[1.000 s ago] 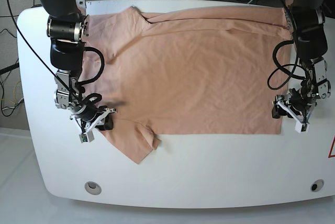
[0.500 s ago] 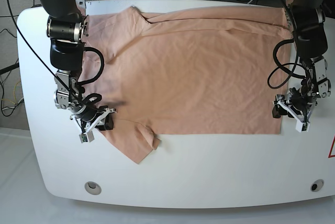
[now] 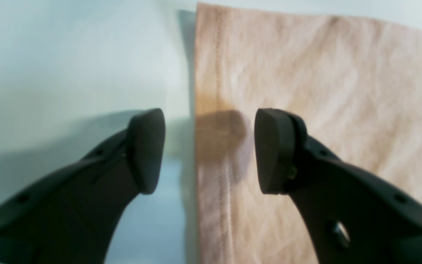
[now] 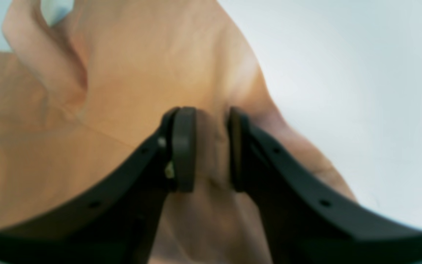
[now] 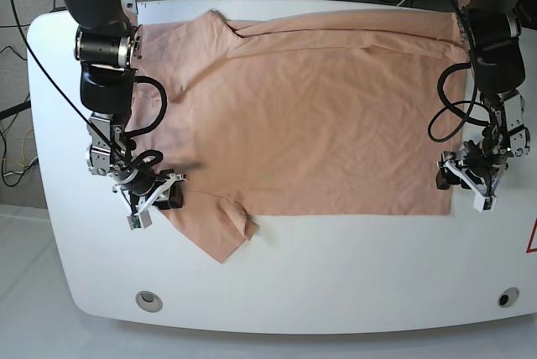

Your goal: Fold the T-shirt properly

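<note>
T-shirt [image 5: 310, 116]: peach cotton, lightly creased, flat on glossy white table [image 5: 352, 267]. Left gripper [image 3: 209, 150]: matte black pads spread, straddling stitched hem edge at shirt's 4 o'clock corner. Right gripper [image 4: 212, 150]: narrow gap, sleeve fold between pads at 8 o'clock; grip uncertain.

T-shirt [image 5: 310, 116] lies spread on the table [image 5: 336, 267], across its rear and middle; front strip of table bare. One sleeve points toward the front edge. Right gripper [image 5: 155, 195] sits at that sleeve's edge, on the view's left. Left gripper [image 5: 471, 181] sits at the shirt's hem, view's right, straddling the hem edge: one finger over table, one over cloth.
</note>
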### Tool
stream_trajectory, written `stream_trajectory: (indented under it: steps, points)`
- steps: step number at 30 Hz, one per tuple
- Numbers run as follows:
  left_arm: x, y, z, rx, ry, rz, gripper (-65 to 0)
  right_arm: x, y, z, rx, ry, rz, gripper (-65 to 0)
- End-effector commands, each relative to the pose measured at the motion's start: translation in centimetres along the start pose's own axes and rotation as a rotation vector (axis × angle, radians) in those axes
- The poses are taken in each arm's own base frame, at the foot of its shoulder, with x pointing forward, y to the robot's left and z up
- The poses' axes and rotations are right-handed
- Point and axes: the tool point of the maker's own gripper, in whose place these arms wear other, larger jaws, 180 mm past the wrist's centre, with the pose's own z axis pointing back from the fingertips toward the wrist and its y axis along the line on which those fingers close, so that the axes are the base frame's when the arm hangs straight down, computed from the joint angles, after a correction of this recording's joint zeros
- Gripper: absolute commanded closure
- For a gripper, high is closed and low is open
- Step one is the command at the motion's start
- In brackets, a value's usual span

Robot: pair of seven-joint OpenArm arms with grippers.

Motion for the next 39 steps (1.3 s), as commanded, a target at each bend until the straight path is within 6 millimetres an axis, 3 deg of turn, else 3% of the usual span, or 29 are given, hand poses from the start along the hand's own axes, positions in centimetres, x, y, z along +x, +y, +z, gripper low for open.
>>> stream_trajectory:
  steps: [1,6,10,20,22,28,39]
  points:
    - [2.0,0.8,0.6,0.013,-0.039,-0.016,-36.0,1.1,-0.4,0.1,-0.011,-0.004,0.014,-23.2]
    - [1.9,0.8,0.6,0.012,-0.039,-0.014,-36.1,1.1,-0.5,0.2,-0.012,-0.004,0.013,-29.1]
    - [2.2,0.9,0.6,0.016,-0.046,-0.014,-36.1,1.0,-0.5,0.2,-0.012,-0.003,0.014,-29.4]
    - [3.9,0.1,0.2,0.006,-0.072,-0.009,-36.4,0.4,-0.3,0.1,-0.007,0.015,0.015,-22.5]
    - [3.4,0.1,0.1,0.003,-0.069,-0.008,-36.4,0.5,-0.2,0.1,-0.006,0.017,0.026,-15.9]
    - [2.9,0.0,0.0,-0.002,-0.062,-0.001,-36.2,0.6,-0.2,0.1,-0.007,0.015,0.026,-10.6]
    - [3.2,0.1,0.2,-0.003,-0.069,-0.008,-36.6,0.9,-0.3,0.2,-0.006,0.012,0.025,-18.0]
